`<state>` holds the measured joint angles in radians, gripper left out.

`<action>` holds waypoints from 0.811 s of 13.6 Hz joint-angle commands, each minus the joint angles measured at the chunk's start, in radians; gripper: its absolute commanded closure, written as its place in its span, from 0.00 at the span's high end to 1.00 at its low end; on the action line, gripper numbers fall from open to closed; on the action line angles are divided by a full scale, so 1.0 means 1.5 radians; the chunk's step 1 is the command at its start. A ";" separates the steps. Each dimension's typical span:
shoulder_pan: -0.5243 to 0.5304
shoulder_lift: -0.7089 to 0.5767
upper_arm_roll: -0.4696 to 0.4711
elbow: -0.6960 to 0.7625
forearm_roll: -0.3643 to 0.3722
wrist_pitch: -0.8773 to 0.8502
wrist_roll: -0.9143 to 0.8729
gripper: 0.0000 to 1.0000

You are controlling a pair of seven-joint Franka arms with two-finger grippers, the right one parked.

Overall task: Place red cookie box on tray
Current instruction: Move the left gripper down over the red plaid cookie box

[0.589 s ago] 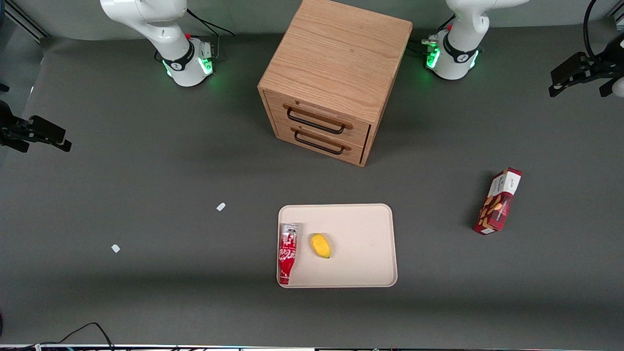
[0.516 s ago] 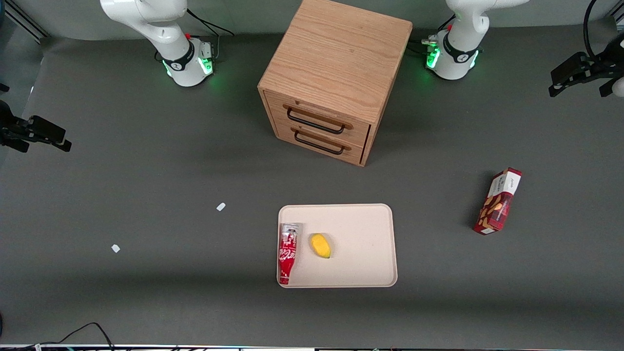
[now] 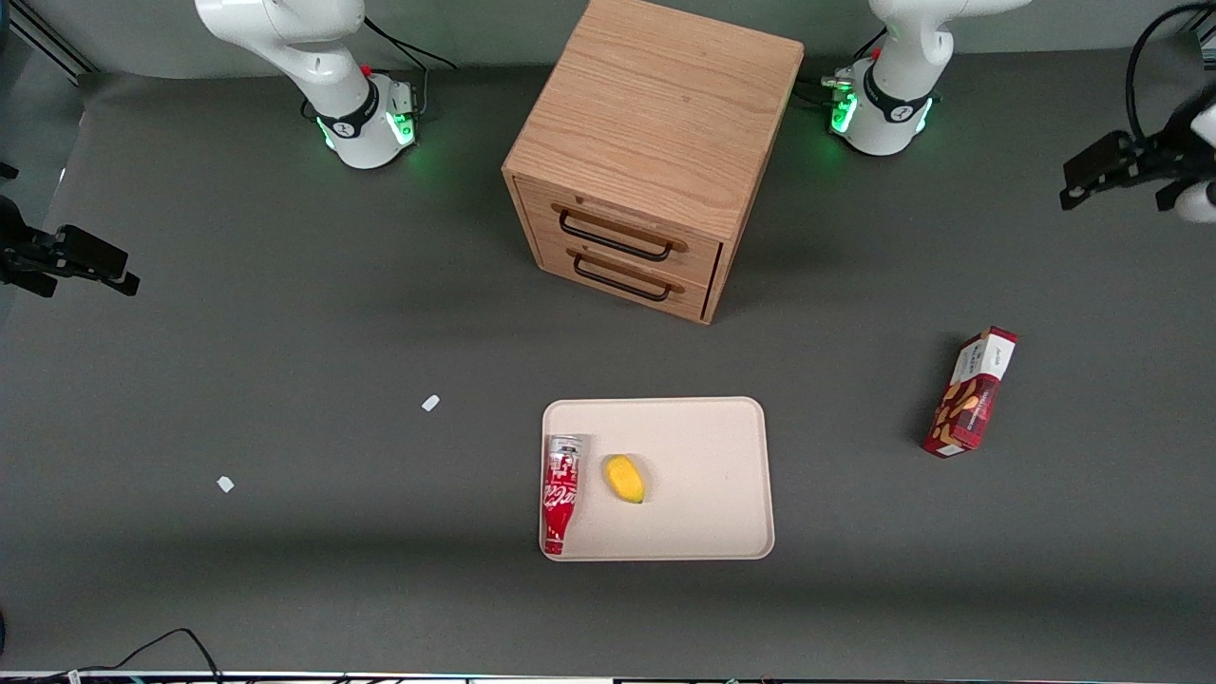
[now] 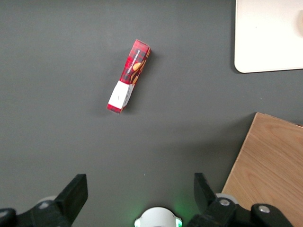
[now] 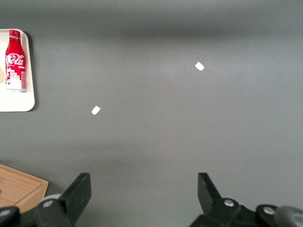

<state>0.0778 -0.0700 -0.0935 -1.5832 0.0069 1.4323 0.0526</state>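
The red cookie box (image 3: 971, 391) lies flat on the grey table toward the working arm's end, well apart from the tray (image 3: 708, 446). From the wrist camera the box (image 4: 129, 75) shows its white end panel and cookie pictures, with a corner of the tray (image 4: 265, 38) beside it. My gripper (image 3: 1126, 180) hangs high above the table, farther from the front camera than the box. In the left wrist view the gripper (image 4: 139, 191) is open, with bare table and a white robot base between its fingers.
A red-and-white soda bottle (image 3: 560, 492) and a small yellow object (image 3: 625, 478) lie on the tray. The wooden drawer cabinet (image 3: 655, 142) stands farther from the front camera than the tray; its top (image 4: 270, 165) appears near my gripper. Two white scraps (image 3: 430, 403) (image 3: 225, 484) lie toward the parked arm's end.
My gripper has shifted slightly nearer the front camera and toward the table's middle. The box, tray and everything else have not moved.
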 commanded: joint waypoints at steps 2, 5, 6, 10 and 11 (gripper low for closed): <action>-0.022 0.071 0.052 -0.016 0.027 0.072 0.112 1.00; -0.023 0.115 0.076 -0.077 0.031 0.167 0.167 1.00; -0.023 0.127 0.081 -0.097 0.030 0.198 0.169 1.00; -0.023 0.169 0.083 -0.196 0.030 0.354 0.170 1.00; -0.024 0.173 0.083 -0.235 0.030 0.415 0.170 1.00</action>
<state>0.0660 0.1979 0.0112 -1.8351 0.0381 1.9277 0.2972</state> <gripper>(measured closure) 0.000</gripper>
